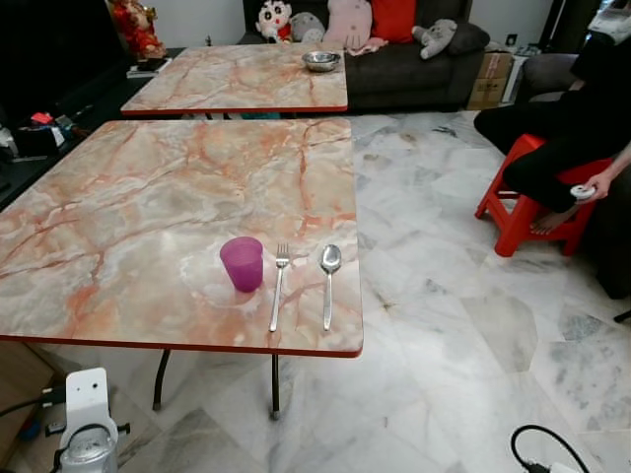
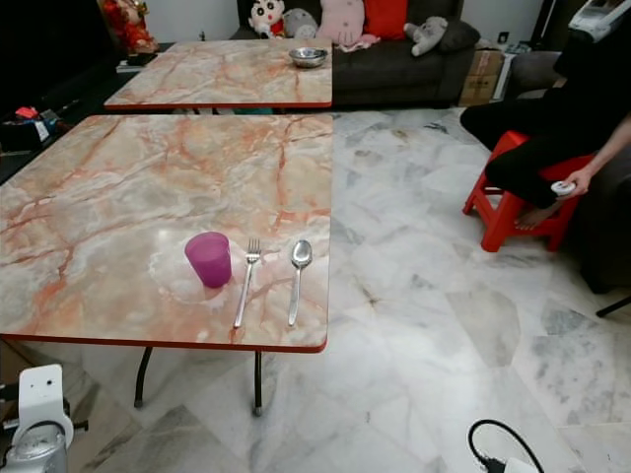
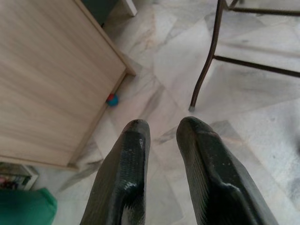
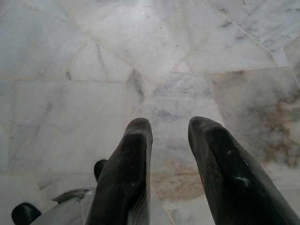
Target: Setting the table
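Observation:
A purple cup (image 1: 243,263) stands upright near the front edge of the near marble table (image 1: 148,197). A fork (image 1: 279,286) lies just right of it, and a spoon (image 1: 329,281) lies right of the fork, both pointing away from me. A metal bowl (image 1: 321,61) sits on the far marble table (image 1: 237,84). My left gripper (image 3: 161,129) hangs low beside the table leg (image 3: 206,61), open and holding nothing. My right gripper (image 4: 168,126) hangs over the marble floor, open and holding nothing.
A person (image 1: 562,128) sits on a red stool (image 1: 527,202) at the right, holding a small white object. A dark sofa (image 1: 404,59) with plush toys stands at the back. A wooden cabinet (image 3: 47,79) is by my left arm. A black cable (image 1: 542,448) loops up from my right arm.

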Motion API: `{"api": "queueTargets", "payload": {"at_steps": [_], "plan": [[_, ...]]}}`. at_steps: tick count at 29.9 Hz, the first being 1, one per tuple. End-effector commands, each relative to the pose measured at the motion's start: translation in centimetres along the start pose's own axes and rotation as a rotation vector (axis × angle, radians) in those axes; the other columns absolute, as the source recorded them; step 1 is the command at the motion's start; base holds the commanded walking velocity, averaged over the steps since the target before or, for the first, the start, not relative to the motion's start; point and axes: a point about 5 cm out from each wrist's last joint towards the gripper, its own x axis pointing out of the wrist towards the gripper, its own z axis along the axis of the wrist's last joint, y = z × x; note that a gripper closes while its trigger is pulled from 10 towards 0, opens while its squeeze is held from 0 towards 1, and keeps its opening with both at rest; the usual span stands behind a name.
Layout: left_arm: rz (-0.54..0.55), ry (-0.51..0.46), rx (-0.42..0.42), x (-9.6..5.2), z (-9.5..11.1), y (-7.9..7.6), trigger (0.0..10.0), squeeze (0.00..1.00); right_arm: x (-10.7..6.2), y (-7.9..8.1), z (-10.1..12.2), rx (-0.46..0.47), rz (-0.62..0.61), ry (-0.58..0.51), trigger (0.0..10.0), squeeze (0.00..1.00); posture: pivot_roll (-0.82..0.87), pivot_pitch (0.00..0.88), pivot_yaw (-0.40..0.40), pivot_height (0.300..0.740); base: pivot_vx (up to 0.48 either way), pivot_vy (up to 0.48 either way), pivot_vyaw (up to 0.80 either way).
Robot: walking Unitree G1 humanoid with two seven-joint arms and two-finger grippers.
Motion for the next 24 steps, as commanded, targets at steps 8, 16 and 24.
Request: {"api": "queueTargets", "payload": {"at_steps": [8,16,24], "plan": [[-0.182,-0.075,-0.032,-0.1,0.8,-0.9,10.0,0.0,0.0,0.0,0.0,0.002,-0.001,0.001,10.0,0.0,0.0,0.044,0.032,0.74,0.0,0.0,0.0],[-0.335,-0.053,0.003,-1.3,-1.9,-1.1,10.0,0.0,0.0,0.0,-0.1,0.002,0.0,0.001,10.0,0.0,0.0,0.04,0.032,0.74,0.0,0.0,0.0],[-0.382,-0.062,0.121,-2.0,-3.2,-0.2,10.0,0.0,0.0,-0.1,0.0,0.0,-0.001,0.0,10.0,0.0,0.01,0.041,0.026,0.74,0.0,0.0,0.0]]}}
